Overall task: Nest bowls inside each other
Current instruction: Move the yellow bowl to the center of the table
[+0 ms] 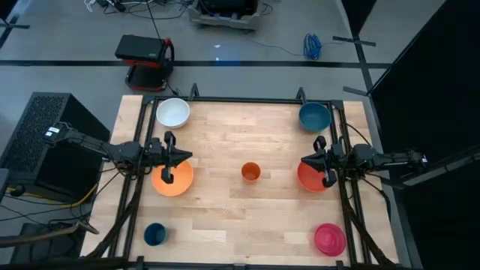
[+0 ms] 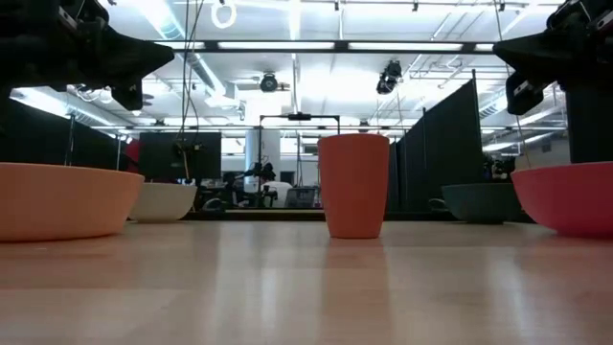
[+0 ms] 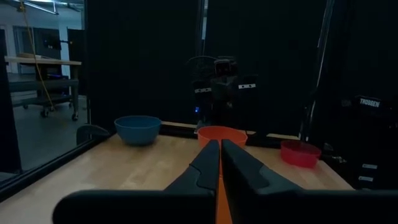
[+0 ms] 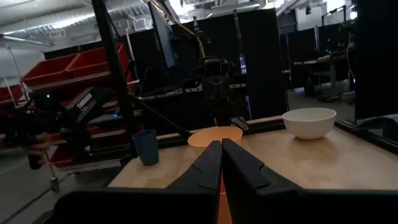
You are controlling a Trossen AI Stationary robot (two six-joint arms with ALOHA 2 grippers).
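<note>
orange bowl (image 1: 173,180) under pressed-together left hand (image 1: 185,156), red-orange bowl (image 1: 310,177) under pressed-together right hand (image 1: 306,161)

A small narrow orange plastic cup (image 1: 250,172) stands upright at the middle of the pale wooden bench (image 1: 247,225); a small dark blue plastic cup (image 1: 154,234) stands near the bench's front-left corner

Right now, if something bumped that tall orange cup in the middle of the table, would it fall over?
Probably, if struck high. The orange cup stands upright, taller than it is wide, on a slightly narrower base. Its thin rim suggests light plastic, so a low nudge might just slide it across the smooth table. Once tipped, it would likely roll.
</note>
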